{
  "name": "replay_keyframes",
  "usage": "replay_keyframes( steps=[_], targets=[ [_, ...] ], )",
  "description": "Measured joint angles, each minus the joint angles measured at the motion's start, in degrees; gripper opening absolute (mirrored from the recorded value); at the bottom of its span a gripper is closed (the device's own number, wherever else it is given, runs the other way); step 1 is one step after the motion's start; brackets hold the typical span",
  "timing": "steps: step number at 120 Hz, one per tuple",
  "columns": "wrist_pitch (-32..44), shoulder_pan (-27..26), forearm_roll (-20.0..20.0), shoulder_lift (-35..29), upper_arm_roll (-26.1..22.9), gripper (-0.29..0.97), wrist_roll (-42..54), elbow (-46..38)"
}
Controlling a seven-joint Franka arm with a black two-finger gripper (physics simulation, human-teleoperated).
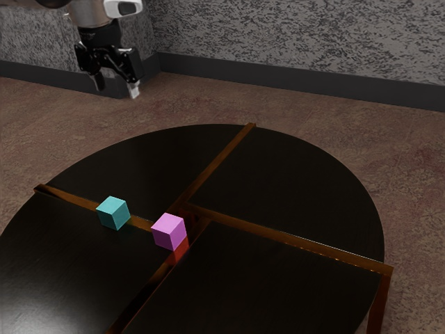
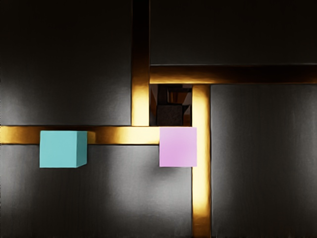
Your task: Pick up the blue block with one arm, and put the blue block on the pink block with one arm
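Black glossy panels, quartered by amber-brown wooden strips (image 1: pixel 221 156), make up the oval table (image 1: pixel 299 181). The matte, cube-shaped blue block (image 1: pixel 112 212) rests flat on it, over one strip, toward the exterior view's left. As a cube it has no long axis. Seen from the wrist camera, the blue block (image 2: pixel 63 148) lies with its sides square to the strips (image 2: pixel 140 49).

The matte, cube-shaped pink block (image 1: pixel 169 231) stands near it but apart, at the strips' crossing.

The black two-finger gripper (image 1: pixel 115 85) hangs high over the table at the exterior view's upper left. Its fingers are spread wide with nothing between them.

The exterior view adds the table's curved rim, a brown floor (image 1: pixel 389 139) and a speckled grey wall (image 1: pixel 313 35). The wrist view reveals a small dark gap (image 2: pixel 171 106) at the crossing, just beside the pink block (image 2: pixel 178 147), and shows both blocks lined up along one strip.

Open panel surface lies on every side of the blue block, and a bare stretch of strip separates the two cubes.
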Motion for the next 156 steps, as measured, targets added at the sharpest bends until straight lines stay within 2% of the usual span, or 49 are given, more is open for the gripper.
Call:
replay_keyframes(
  steps=[22, 31, 40, 82, 88, 98, 109, 120, 141, 156],
  targets=[
    [-1.24, -0.03, -0.12, 0.11, 0.09, 0.68, -0.04, 1.20],
    [-5.17, 0.26, -0.06, 1.98, 0.08, 0.68, -0.05, 14.48],
    [-8.38, 1.03, -0.03, 2.99, -0.20, 0.68, -0.10, 19.63],
    [-14.38, 3.15, 1.36, 5.27, -0.09, 0.68, -0.17, 19.91],
    [-12.99, 2.80, 1.41, 2.80, -0.29, 0.68, -0.21, 14.22],
    [-7.90, 2.97, 1.61, -3.02, -1.06, 0.68, -0.23, -0.83],
    [-1.12, 4.92, 1.77, -7.88, -1.77, 0.68, -0.15, -13.77],
    [3.71, 6.95, 2.03, -9.26, -1.98, 0.68, -0.07, -19.74],
    [14.47, 9.45, 4.88, -11.75, -1.93, 0.68, 1.18, -32.76],
    [21.08, 10.93, 7.30, -11.59, -1.83, 0.68, 3.56, -37.74]
  ],
)
